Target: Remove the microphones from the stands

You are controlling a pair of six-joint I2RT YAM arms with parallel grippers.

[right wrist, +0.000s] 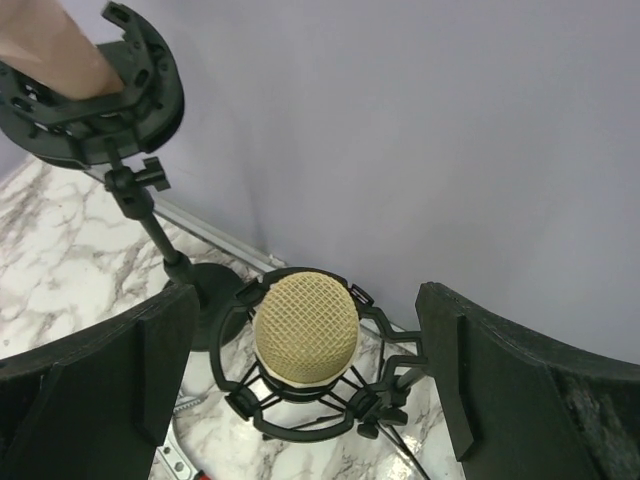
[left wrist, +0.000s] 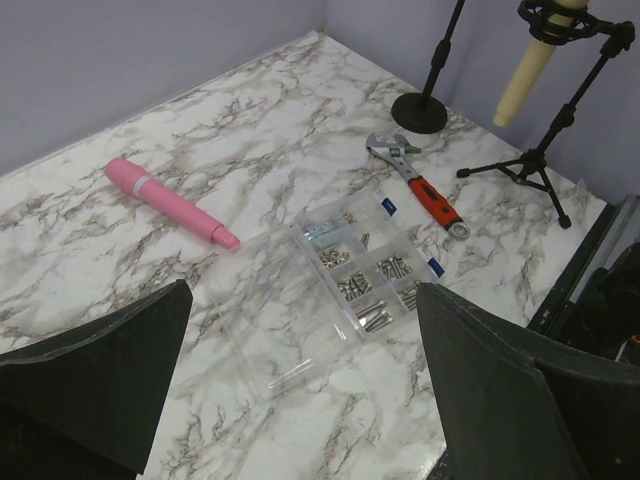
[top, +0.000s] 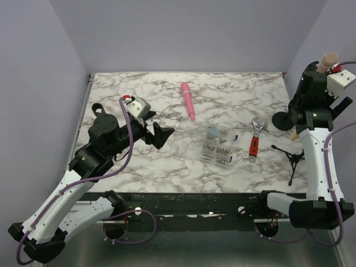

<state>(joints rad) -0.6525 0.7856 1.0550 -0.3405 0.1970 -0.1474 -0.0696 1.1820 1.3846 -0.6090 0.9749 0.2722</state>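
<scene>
**Both hands open, and the microphone [right wrist: 305, 335] waits right under your right hand [right wrist: 305, 300].**

Your left hand [top: 157, 135] is wide apart and holds nothing. It hangs high over the desk [top: 167, 94], well away from the job. Your right hand is wide apart too, up high. The microphone stands straight below it, between the fingers but not touching them. It sits in a black ring [right wrist: 300, 430] on top of the thin three-legged stand [top: 293, 158]. The microphone looks hard and smooth, and likely not heavy. Its gold mesh head may dent, so take hold on the sides and squeeze gently. The stand looks light and may tip when you pull. A second stand [right wrist: 150, 215] is just behind it.
</scene>
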